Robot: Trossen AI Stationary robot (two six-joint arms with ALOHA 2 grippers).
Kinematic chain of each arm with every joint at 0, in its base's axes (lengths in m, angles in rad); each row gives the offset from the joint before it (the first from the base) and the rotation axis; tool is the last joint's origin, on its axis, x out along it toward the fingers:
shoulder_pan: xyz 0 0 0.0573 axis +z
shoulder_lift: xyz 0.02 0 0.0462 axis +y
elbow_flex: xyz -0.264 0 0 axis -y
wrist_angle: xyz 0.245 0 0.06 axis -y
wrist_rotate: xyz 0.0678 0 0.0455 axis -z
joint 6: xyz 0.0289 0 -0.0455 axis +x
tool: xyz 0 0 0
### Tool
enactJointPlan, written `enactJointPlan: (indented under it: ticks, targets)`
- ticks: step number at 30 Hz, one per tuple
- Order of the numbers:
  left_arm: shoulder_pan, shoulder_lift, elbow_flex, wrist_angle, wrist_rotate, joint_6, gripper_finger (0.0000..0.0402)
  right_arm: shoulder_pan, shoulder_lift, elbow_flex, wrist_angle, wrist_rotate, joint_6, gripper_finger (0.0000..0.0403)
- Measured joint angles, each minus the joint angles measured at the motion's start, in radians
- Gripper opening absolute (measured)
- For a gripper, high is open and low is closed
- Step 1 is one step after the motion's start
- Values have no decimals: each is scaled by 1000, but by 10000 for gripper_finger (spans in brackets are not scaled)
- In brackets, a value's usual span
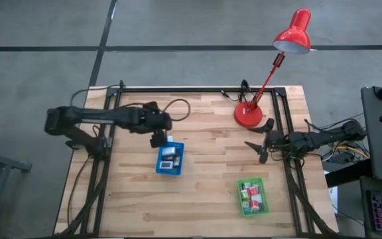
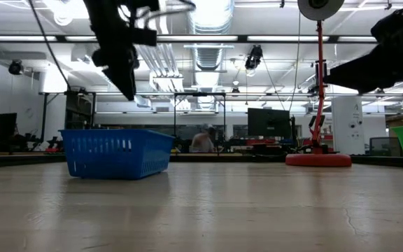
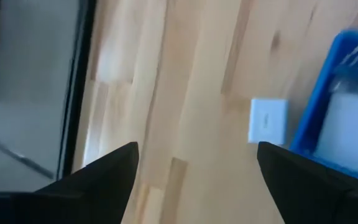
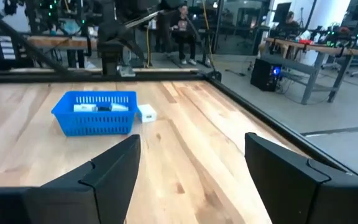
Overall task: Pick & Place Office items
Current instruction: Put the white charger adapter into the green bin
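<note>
Left gripper (image 1: 159,140) of mine is hanging above the counter (image 1: 204,199) right at the far edge of the blue tray (image 1: 170,160), fingers (image 3: 104,177) spread wide with nothing between them. Just ahead of it, through the gap, sits a small white box (image 3: 268,121) on the bare wood, touching or almost touching the outside wall of the blue tray. Can't say for sure which. More office items are inside that tray just past the box: something white and something dark, though I can't make out what each one is.

My right gripper (image 1: 260,141) is well off to the other side, near the base of the red lamp (image 1: 249,114), also spread wide and empty. Looking out from that wrist, the blue tray and the white box beside it are far across the counter in front of me.

Closer to my right gripper than my left, the green tray (image 1: 253,196) holds another bunch of small office items (image 1: 251,194), red and white ones mixed with green, packed close together.

From table height the left gripper is clearly up in the air above the blue tray, not touching it. A person (image 2: 203,142) is way off in the room behind.
</note>
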Motion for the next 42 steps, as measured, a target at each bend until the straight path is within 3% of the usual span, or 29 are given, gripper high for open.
enactJointPlan:
  ticks: [5, 17, 26, 42]
  targets:
    - [74, 107, 62, -35, 45, 134, 332, 0, 37, 1, 1, -20, 20, 288]
    - [253, 144, 9, 77, 435, 265, 331, 0, 60, 1, 2, -51, 48, 288]
    - [264, 256, -9, 116, 444, 303, 330, 0, 60, 1, 3, -71, 73, 288]
    - [227, 318, -9, 127, 552, 276, 330, 0, 64, 1, 1, -76, 76, 288]
